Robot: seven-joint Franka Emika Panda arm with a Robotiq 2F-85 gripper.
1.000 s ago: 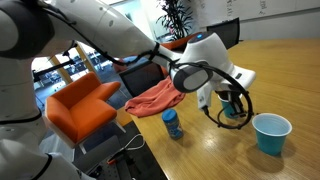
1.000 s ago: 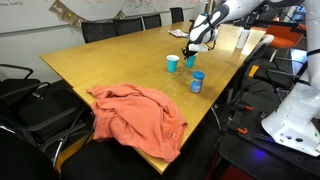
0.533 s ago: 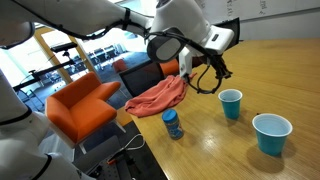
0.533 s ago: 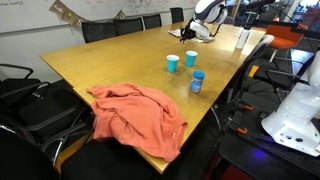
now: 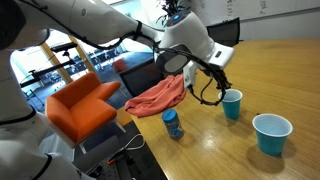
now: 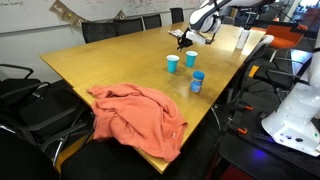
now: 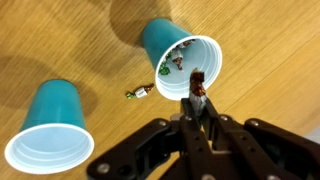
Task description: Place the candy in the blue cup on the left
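Note:
My gripper is shut on the candy, a tiny dark wrapped piece at its fingertips. In the wrist view it hovers just beside the rim of the blue cup, which holds several wrapped candies. In both exterior views the gripper hangs above and slightly beside this cup. The candy is too small to see there.
A wider-looking teal cup stands nearby. A loose pale candy lies on the wooden table between the cups. A blue lidded container and an orange cloth are further off.
A second ago the gripper was low at the blue cup and hid it. It then rose clear of the cup, and has now come down a little towards it.

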